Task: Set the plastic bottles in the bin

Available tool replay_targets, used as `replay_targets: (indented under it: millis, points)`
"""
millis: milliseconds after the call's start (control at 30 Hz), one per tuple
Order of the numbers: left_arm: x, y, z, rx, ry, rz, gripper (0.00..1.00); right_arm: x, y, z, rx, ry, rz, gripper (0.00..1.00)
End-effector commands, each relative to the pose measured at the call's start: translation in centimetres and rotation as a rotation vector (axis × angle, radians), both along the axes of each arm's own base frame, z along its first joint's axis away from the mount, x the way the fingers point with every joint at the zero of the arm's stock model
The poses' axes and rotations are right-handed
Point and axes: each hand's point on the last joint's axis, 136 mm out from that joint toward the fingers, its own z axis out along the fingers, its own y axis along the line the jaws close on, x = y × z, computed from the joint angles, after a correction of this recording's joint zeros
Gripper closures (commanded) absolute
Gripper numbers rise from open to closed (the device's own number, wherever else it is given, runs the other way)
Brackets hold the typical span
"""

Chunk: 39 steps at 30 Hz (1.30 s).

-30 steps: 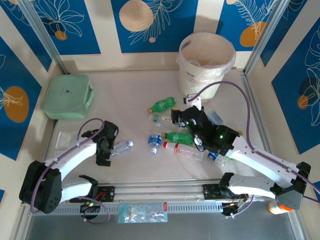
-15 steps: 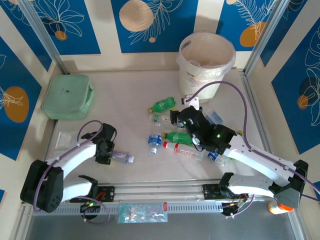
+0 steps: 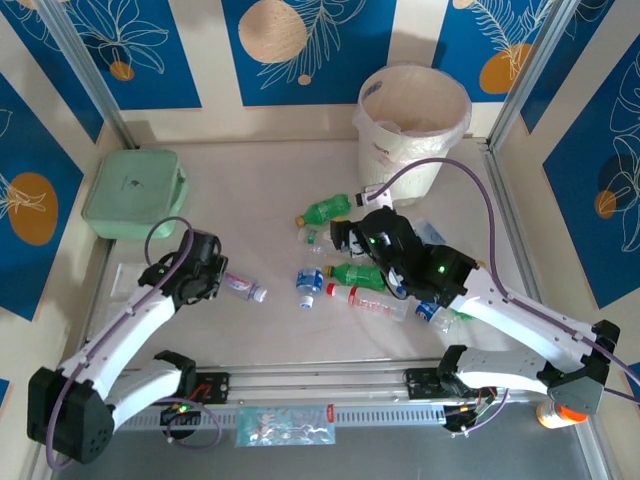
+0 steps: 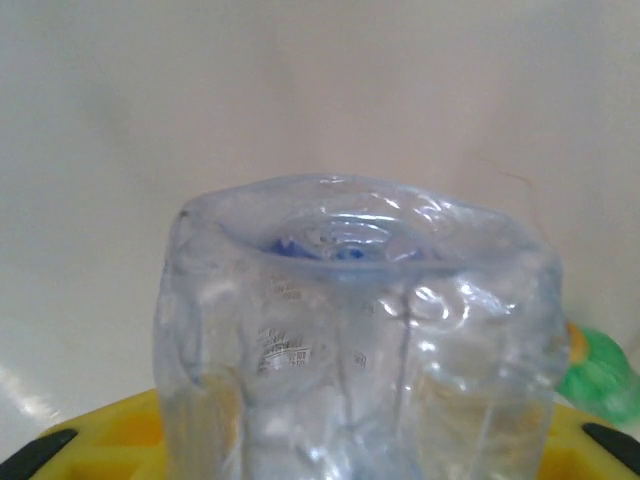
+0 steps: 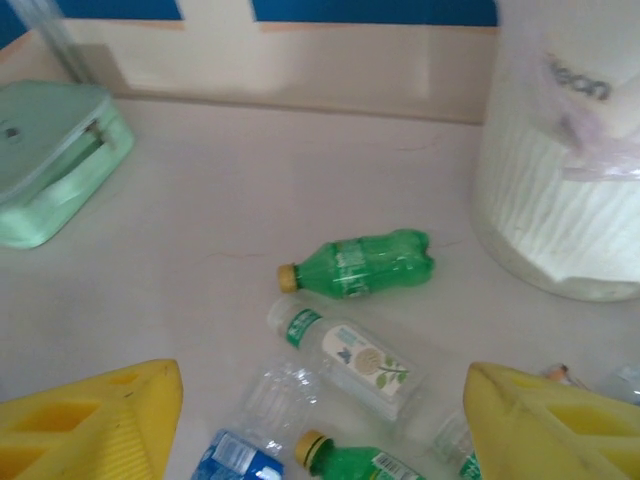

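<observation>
Clear bottle (image 3: 240,288) is clamped in the left gripper (image 3: 210,278), over the near-left part of the surface (image 3: 260,170) and well apart from the other bottles. Cap end points right, toward the pile. Left wrist cam: its crumpled base sits between the left fingers (image 4: 110,445), jaws closed onto it. Can't tell if it's lifted or resting on the surface.

Right gripper (image 3: 342,238) hangs over the far side of the pile, right of centre, jaws apart with nothing between them. Right wrist cam: right fingers (image 5: 90,420) sit at the bottom corners with a wide gap.

Pile, all lying on their sides:
- green bottle (image 3: 326,210) farthest out, yellow cap to the left
- green-label bottle (image 5: 350,358), clear, just nearer than it
- blue-label bottle (image 3: 309,280) on the left side of the pile
- second green bottle (image 3: 358,273) just right of that
- red-label bottle (image 3: 362,299) closest to the near edge
- another bottle (image 3: 428,312) pokes out beside the right arm (image 3: 510,310)

Bin (image 3: 398,160) stands upright at the far edge, right of centre, with a bag folded over its rim. It's near the pile, beyond the green bottle. Pale green box (image 3: 135,193) is at the left edge, well apart from the bottles.
</observation>
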Motion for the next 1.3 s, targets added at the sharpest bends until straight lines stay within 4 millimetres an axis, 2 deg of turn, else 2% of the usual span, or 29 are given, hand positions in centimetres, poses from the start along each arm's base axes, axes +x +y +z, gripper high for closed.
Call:
replay_targets:
  millis: [0,133,233,300,400,500,600,700,833,1000,1267]
  points:
    - [2.9,-2.2,4.4,0.084,-0.257,-0.29,0.7,-2.0,2.3,2.0,0.073,0.021,0.197,0.25]
    - [3.8,-4.2,8.8,0.178,-0.46,-0.523,0.72,-4.0,4.5,2.9,0.159,0.079,0.374,0.25]
    - [3.7,-5.9,11.8,0.187,-0.55,-0.652,0.7,-5.6,5.8,3.6,0.217,0.111,0.491,0.26]
    - [3.4,-7.4,14.7,0.175,-0.653,-0.747,0.69,-6.7,6.5,4.2,0.249,0.104,0.565,0.26]
    - [2.1,-10.1,19.9,0.087,-0.877,-0.878,0.68,-7.7,7.2,5.1,0.303,0.091,0.638,0.25]
    - [1.1,-11.8,23.9,-0.03,-1.037,-0.927,0.67,-8.2,7.7,6.2,0.363,0.12,0.687,0.24]
    - [0.1,-12.9,26.6,-0.136,-1.157,-0.964,0.67,-9.1,8.5,7.6,0.455,0.163,0.801,0.21]
    - [-0.6,-13.5,28.4,-0.203,-1.225,-0.985,0.67,-9.4,9.1,8.4,0.531,0.229,0.888,0.15]
    - [-1.2,-14.0,29.8,-0.292,-1.269,-0.997,0.66,-9.2,9.8,8.6,0.554,0.254,0.921,0.09]
    - [-2.0,-14.7,30.8,-0.337,-1.311,-1.022,0.65,-8.0,11.1,8.6,0.569,0.292,0.924,0.07]
    - [-2.3,-15.2,30.9,-0.352,-1.309,-1.037,0.63,-7.2,13.5,8.8,0.626,0.374,0.993,0.1]
